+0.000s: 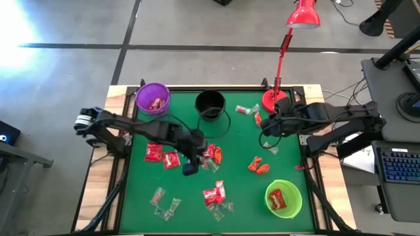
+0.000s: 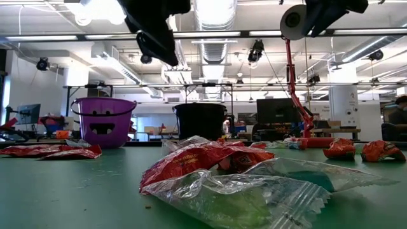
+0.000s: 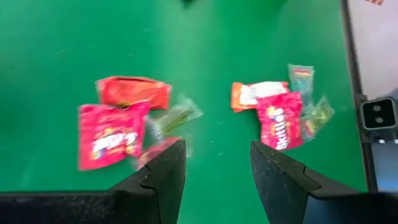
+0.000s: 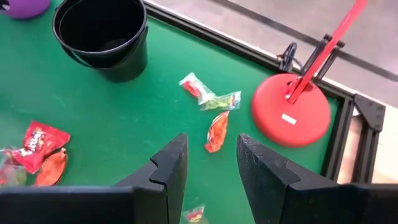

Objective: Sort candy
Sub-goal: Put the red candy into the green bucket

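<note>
from above, the candy (image 1: 212,156) lies scattered over the green table (image 1: 190,196), with a few red packets already in the purple bowl (image 1: 153,98) and the green bowl (image 1: 283,198), while the black bowl (image 1: 210,104) looks empty; the left gripper (image 1: 191,165) hangs over the cluster in the middle and the right gripper (image 1: 266,124) sits near the red lamp (image 1: 275,98), over the sweets at the far edge. at table height, a red packet and a clear greenish wrapper lie overlapping close to the lens, and both arms are up off the surface. in the left wrist view the jaws stand spread and empty, above a red packet (image 3: 106,137) overlapped by an orange one and a clear wrapper; to do this pick well, i judge it should centre on one packet that lies apart from its neighbours, so only one kind comes up. in the right wrist view the jaws are likewise apart and empty, lined up just short of a lone orange sweet (image 4: 217,132); a straight descent with the fingers either side of its narrow width seems best.
</note>
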Controlling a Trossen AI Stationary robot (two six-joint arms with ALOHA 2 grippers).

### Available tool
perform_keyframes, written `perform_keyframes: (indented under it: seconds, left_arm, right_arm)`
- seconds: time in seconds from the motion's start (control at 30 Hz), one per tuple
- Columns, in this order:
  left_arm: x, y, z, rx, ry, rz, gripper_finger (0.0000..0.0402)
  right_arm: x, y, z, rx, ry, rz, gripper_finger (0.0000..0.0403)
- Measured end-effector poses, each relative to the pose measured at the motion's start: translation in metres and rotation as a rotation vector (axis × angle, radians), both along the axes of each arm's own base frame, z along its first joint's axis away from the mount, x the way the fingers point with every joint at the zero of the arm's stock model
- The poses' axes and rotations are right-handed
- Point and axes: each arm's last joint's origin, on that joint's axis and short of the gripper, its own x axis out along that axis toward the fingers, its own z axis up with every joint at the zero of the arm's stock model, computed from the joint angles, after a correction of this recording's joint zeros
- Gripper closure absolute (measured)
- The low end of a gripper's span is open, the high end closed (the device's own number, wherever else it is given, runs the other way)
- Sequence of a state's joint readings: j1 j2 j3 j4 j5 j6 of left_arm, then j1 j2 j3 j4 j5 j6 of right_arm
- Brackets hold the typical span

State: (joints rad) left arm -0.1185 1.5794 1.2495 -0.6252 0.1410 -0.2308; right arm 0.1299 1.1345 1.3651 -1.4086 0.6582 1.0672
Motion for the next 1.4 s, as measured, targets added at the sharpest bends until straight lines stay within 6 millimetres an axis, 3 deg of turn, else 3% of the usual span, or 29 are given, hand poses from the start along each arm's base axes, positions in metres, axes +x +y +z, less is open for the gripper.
perform_keyframes:
  seconds: [0.5, 0.7, 0.9, 1.1, 1.4]
  left_arm:
    - [0.025, -0.027, -0.062, -0.039, 0.126, 0.075, 0.024]
    - [0.031, -0.052, -0.09, -0.055, 0.202, 0.048, 0.024]
    - [0.038, -0.073, -0.086, -0.099, 0.178, 0.024, 0.024]
    - [0.045, -0.075, -0.077, -0.085, 0.143, -0.017, 0.024]
    - [0.04, -0.077, -0.082, -0.097, 0.169, -0.12, 0.024]
  right_arm:
    - [-0.002, -0.001, 0.002, -0.049, 0.039, 0.057, 0.0273]
    - [-0.005, -0.001, 0.003, -0.061, 0.054, 0.085, 0.0273]
    - [-0.013, -0.003, 0.006, -0.088, 0.069, 0.077, 0.0273]
    - [-0.019, -0.004, 0.009, -0.08, 0.038, 0.06, 0.0273]
    - [-0.017, -0.003, 0.008, -0.042, -0.006, 0.0, 0.0273]
